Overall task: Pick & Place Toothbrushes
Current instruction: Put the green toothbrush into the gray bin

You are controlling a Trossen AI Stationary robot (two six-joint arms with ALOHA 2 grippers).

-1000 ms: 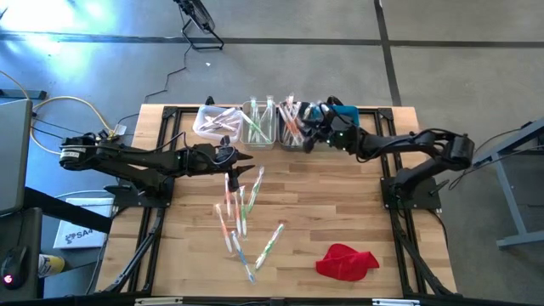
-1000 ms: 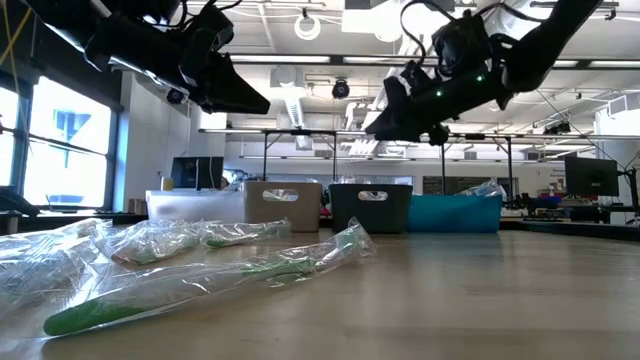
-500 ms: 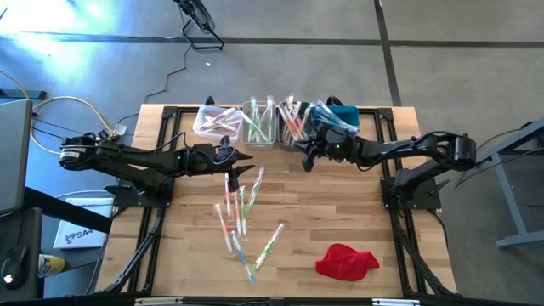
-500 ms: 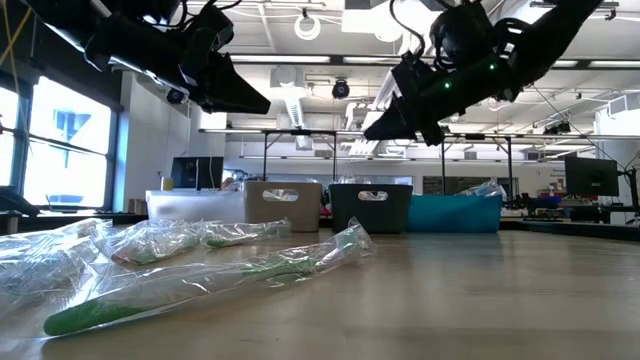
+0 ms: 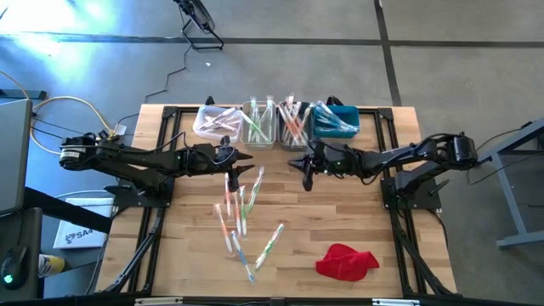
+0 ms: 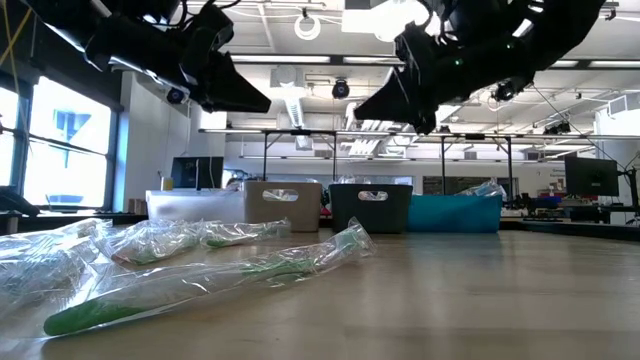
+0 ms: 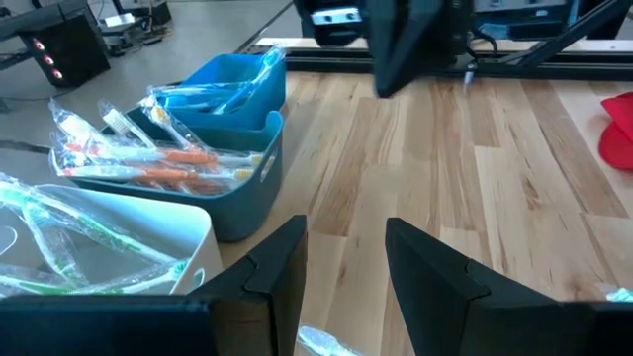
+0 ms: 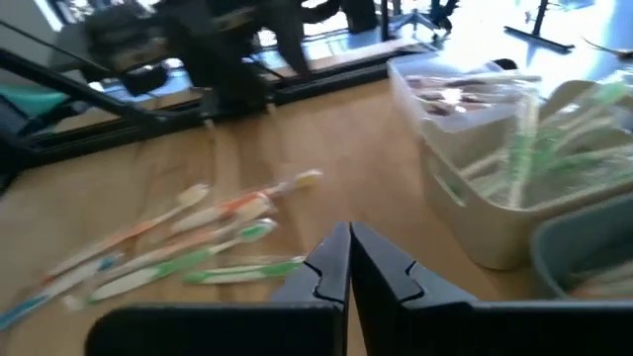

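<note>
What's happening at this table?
Two robot arms are sorting wrapped toothbrushes from a loose pile into bins at the table's far edge. The right gripper is shut and empty, over bare wood near the bins. The left gripper hangs open above the pile, holding nothing.

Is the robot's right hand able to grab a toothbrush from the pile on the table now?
Probably yes. The right hand hangs shut and empty above bare wood beside the toothbrushes, with nothing between them. It would need to open first.
</note>
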